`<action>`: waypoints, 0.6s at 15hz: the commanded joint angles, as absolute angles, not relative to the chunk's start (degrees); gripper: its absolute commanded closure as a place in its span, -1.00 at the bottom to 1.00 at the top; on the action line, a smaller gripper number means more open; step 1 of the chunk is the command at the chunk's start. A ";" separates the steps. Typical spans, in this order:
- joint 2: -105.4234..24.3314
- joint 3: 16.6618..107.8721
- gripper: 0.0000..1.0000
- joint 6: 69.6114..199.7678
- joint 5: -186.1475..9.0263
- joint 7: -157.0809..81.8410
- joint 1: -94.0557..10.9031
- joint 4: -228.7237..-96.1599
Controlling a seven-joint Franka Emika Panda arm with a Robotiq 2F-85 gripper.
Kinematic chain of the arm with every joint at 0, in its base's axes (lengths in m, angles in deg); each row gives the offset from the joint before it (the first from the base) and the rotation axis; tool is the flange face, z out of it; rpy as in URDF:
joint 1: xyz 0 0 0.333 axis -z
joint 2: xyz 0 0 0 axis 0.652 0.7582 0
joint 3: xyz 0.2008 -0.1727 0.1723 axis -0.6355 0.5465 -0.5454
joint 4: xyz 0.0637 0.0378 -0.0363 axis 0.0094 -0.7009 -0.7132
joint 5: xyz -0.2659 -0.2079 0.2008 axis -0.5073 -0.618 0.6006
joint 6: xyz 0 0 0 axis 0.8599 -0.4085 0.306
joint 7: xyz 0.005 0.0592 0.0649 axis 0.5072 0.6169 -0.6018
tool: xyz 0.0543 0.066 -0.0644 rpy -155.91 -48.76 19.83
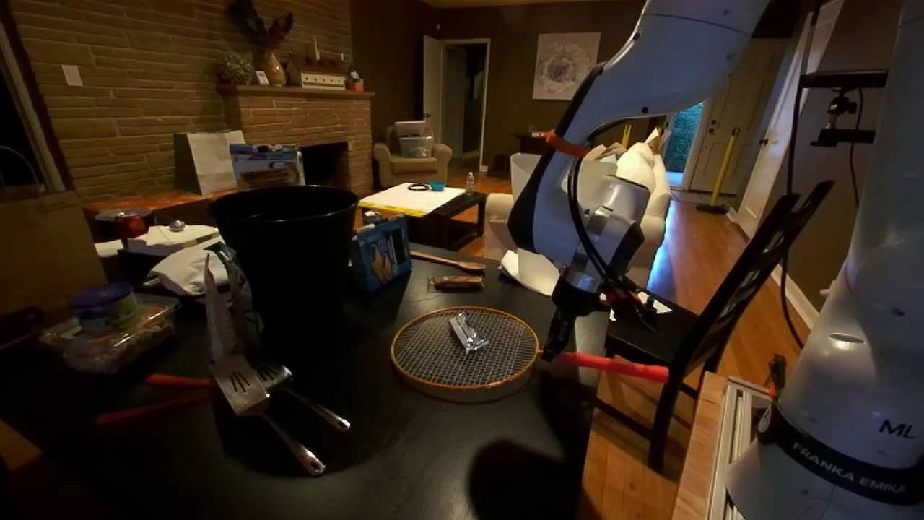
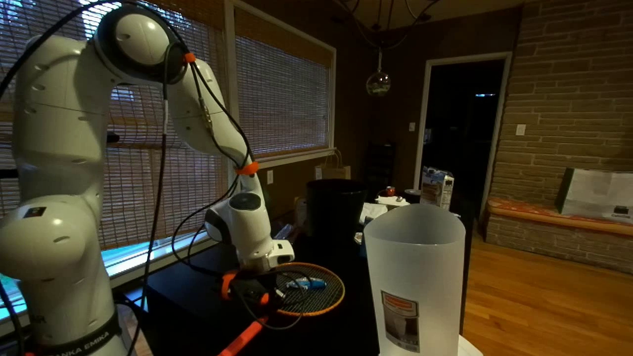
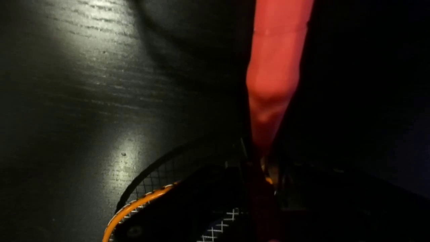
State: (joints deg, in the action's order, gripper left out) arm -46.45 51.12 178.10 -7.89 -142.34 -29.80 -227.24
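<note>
While one tool [image 1: 551, 353] clamps one racket [image 1: 505, 355] beside its red handle [image 1: 613, 365], one shiny packet [image 1: 468, 333] lies on the strings [image 1: 432, 359].

Home living room: fireplace [image 1: 310, 124], upholstered armchair [image 1: 408, 172], coffee table [image 1: 464, 207], woven window blinds [image 2: 282, 94].

At four o'clock in an exterior view, the black band [image 1: 848, 468] around the foot of the arm [image 1: 877, 325] reads "FRANKA EMIKA"; "ML" stands above it on the white casing [image 1: 859, 397]. At eight o'clock in an exterior view, the band [image 2: 83, 345] shows "ANKA EMIKA". Print on the label [image 2: 401, 324] of the plastic bin [image 2: 420, 267], five o'clock: illegible.
</note>
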 commanded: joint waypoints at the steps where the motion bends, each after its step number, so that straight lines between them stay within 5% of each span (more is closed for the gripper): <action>1: -43.16 52.98 0.93 180.03 -11.62 -137.89 -31.67 -227.23; 8: -41.77 56.59 0.93 180.70 -13.67 -134.64 -35.93 -227.22; 9: -41.74 57.16 0.24 180.71 -13.53 -134.39 -36.55 -227.22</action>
